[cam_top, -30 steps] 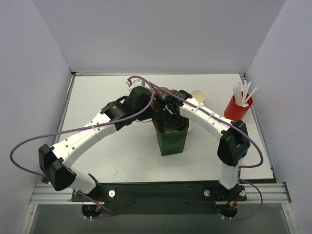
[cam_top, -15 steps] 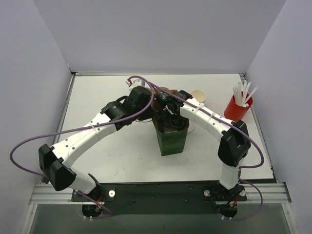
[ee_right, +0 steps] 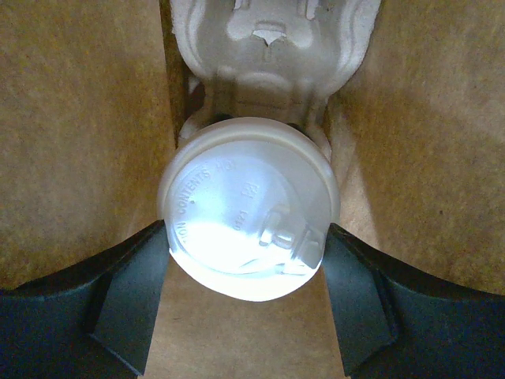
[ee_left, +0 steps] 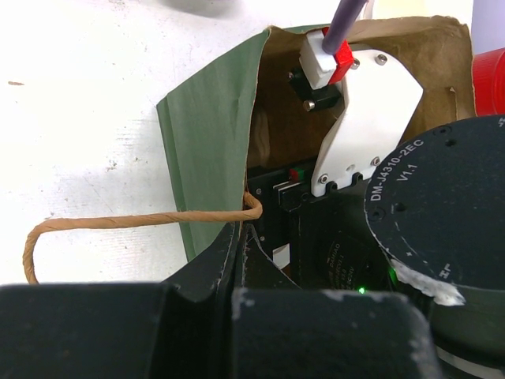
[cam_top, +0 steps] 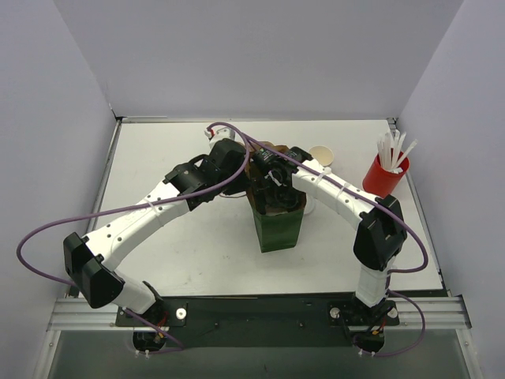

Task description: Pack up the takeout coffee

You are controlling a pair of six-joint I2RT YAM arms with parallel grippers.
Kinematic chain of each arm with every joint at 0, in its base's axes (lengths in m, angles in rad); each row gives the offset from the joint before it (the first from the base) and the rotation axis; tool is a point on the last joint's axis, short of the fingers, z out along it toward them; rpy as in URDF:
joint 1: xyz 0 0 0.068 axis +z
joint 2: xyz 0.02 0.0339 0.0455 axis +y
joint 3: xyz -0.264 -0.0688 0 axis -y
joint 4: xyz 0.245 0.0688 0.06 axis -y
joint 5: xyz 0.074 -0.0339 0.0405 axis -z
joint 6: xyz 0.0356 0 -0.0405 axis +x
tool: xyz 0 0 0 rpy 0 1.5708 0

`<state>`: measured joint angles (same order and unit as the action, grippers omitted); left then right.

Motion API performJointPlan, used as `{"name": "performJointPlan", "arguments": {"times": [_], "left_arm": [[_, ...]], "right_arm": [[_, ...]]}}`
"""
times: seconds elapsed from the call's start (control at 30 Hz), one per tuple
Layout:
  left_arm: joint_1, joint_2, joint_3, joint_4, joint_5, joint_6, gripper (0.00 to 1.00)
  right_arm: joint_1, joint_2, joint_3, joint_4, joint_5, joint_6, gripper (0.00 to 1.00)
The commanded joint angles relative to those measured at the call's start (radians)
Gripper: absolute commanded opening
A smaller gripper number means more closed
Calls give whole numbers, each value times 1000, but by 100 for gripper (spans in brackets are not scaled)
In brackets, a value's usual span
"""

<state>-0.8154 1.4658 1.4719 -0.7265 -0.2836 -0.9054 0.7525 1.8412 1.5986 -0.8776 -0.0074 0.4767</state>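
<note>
Cup (ee_right: 248,209) inside bag (ee_left: 209,134), seated at carrier (ee_right: 268,39) pocket. Your right gripper (ee_right: 246,241) clasps its sides, jaws wide; left gripper (ee_left: 241,237) pinched tight on bag rim. Light, thin-walled, likely crushable: grip body, gently.

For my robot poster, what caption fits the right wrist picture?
Right gripper holding a lidded coffee cup by the pulp carrier inside the paper bag.

First cup (ee_right: 248,209): upright, capped with a round whitish lid bearing embossed lettering and a sip tab. It sits inside the paper bag (ee_right: 79,118), against the moulded-pulp carrier (ee_right: 268,47), clasped between the right hand (ee_right: 246,237) fingers. Second cup (cam_top: 321,154): upright on the surface (cam_top: 181,245) behind the bag, mostly hidden.
</note>
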Motion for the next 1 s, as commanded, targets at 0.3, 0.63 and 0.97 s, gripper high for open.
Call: {"name": "performJointPlan", "arguments": {"times": [0.3,0.63,0.97], "left_arm": [[-7,24,41,-28,57,3,0],[-5,14,41,-27,52,3,0],[-4,15,42,-30,57,5,0]], "right_arm": [[-4,131,-117,16,60,-20,51],[-5,121,-114,19,60,-16,51],[-4,116,-118,23,63,-15,51]]}}
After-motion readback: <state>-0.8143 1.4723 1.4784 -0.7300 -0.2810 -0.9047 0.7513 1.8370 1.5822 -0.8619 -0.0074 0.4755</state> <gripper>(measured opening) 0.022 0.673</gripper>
